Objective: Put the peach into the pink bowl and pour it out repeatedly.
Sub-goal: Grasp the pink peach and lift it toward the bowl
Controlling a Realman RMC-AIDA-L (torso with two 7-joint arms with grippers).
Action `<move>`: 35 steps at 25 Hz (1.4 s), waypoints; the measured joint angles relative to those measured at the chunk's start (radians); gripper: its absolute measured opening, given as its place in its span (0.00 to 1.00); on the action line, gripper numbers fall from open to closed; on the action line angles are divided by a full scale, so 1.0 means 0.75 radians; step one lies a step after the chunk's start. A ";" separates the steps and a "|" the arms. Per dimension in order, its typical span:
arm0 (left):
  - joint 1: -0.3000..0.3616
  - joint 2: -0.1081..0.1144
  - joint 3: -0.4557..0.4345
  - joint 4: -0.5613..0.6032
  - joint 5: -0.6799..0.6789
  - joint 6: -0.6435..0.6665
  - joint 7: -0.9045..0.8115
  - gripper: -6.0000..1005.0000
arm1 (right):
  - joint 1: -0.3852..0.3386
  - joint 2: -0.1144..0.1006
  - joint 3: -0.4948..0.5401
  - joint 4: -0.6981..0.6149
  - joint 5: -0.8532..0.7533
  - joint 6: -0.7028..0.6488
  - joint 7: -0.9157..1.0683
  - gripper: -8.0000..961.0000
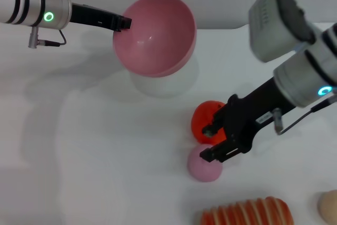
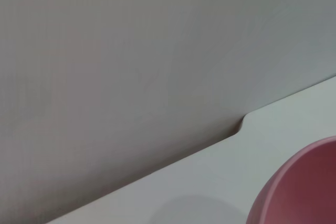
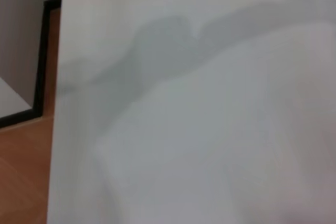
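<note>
— Two arms are over the white table (image 1: 79,146), is it so? What is on the left?

— Yes. On the left, the left gripper (image 1: 125,23) holds the pink bowl (image 1: 155,34) by its rim. Its jaws are clamped on the rim, one tip inside the bowl. The bowl is tilted, with its opening toward the camera, and it hangs above its round shadow on the table. I see nothing inside the bowl. In the left wrist view only a part of the pink bowl (image 2: 299,190) shows, by the table edge.

— And the peach?

— The peach (image 1: 204,164) lies on the table, more to the right and nearer to the robot. It is touching the orange-red fruit (image 1: 206,120) just behind it.

— The right arm?

— The right gripper (image 1: 209,140) is well above these two fruits. Its jaws stand apart, one finger over the orange-red fruit, the other over the peach. It clamps nothing.

— Further right?

— A striped orange and cream thing (image 1: 247,212) at the near edge, and a pale beige thing (image 1: 329,206) in the corner.
</note>
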 joint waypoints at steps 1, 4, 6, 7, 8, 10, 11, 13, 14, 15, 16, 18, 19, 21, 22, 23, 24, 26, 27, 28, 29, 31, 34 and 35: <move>0.000 -0.001 0.000 0.003 0.000 0.000 0.000 0.04 | 0.003 0.000 -0.018 0.019 -0.003 0.022 0.004 0.57; -0.001 -0.004 0.000 0.011 0.000 0.000 0.000 0.04 | 0.011 0.000 -0.069 0.064 -0.025 0.086 0.017 0.57; -0.002 -0.008 0.001 0.015 0.001 0.001 0.001 0.04 | 0.021 0.000 -0.088 0.104 -0.045 0.124 0.027 0.57; -0.002 -0.009 0.001 0.019 0.001 0.001 0.001 0.04 | 0.026 0.000 -0.092 0.125 -0.051 0.138 0.030 0.57; -0.002 -0.011 0.001 0.023 0.002 0.001 0.002 0.04 | 0.033 0.000 -0.096 0.153 -0.056 0.153 0.033 0.57; -0.003 -0.014 0.001 0.029 0.002 0.003 0.002 0.04 | 0.046 0.000 -0.097 0.200 -0.063 0.178 0.033 0.57; -0.003 -0.016 0.001 0.031 0.002 0.003 0.002 0.04 | 0.051 0.000 -0.097 0.222 -0.066 0.189 0.033 0.57; -0.003 -0.018 0.001 0.038 0.002 0.005 0.003 0.04 | 0.061 0.000 -0.100 0.260 -0.070 0.212 0.033 0.57; -0.003 -0.019 0.001 0.041 0.003 0.006 0.004 0.04 | 0.064 0.000 -0.103 0.272 -0.070 0.220 0.033 0.57; -0.003 -0.021 0.001 0.043 0.005 0.006 0.004 0.04 | 0.071 0.000 -0.112 0.299 -0.070 0.237 0.034 0.57; -0.003 -0.023 0.001 0.046 0.008 0.006 0.004 0.04 | 0.071 0.000 -0.112 0.299 -0.070 0.237 0.034 0.57; -0.003 -0.026 0.001 0.048 0.014 0.005 0.004 0.04 | 0.077 0.001 -0.126 0.322 -0.070 0.251 0.034 0.57; -0.004 -0.026 0.001 0.049 0.014 0.005 0.004 0.04 | 0.080 0.001 -0.133 0.332 -0.070 0.258 0.037 0.57; -0.004 -0.027 0.002 0.050 0.015 0.004 0.004 0.04 | 0.088 0.002 -0.154 0.350 -0.069 0.275 0.048 0.57; -0.004 -0.028 0.003 0.050 0.015 0.004 0.004 0.04 | 0.091 0.002 -0.165 0.356 -0.069 0.283 0.054 0.57; -0.004 -0.029 0.004 0.051 0.015 0.004 0.004 0.04 | 0.093 0.003 -0.177 0.362 -0.069 0.295 0.060 0.57; -0.004 -0.029 0.004 0.051 0.015 0.003 0.006 0.04 | 0.094 0.003 -0.188 0.367 -0.069 0.304 0.064 0.57; -0.004 -0.031 0.004 0.051 0.015 0.002 0.014 0.04 | 0.095 0.004 -0.200 0.373 -0.066 0.319 0.065 0.57; -0.004 -0.031 0.004 0.051 0.015 0.002 0.018 0.04 | 0.096 0.004 -0.201 0.375 -0.063 0.327 0.065 0.57; -0.004 -0.032 0.005 0.051 0.015 0.003 0.021 0.04 | 0.096 0.004 -0.201 0.377 -0.061 0.335 0.066 0.57; -0.004 -0.032 0.005 0.051 0.015 0.003 0.022 0.04 | 0.096 0.004 -0.202 0.378 -0.061 0.345 0.069 0.57; -0.004 -0.032 0.005 0.051 0.015 0.004 0.027 0.04 | 0.097 0.004 -0.202 0.382 -0.060 0.363 0.078 0.57; -0.004 -0.034 0.005 0.051 0.015 0.002 0.030 0.04 | 0.098 0.004 -0.202 0.383 -0.060 0.378 0.085 0.57; -0.003 -0.034 0.005 0.051 0.015 0.001 0.031 0.04 | 0.098 0.004 -0.203 0.384 -0.060 0.378 0.084 0.57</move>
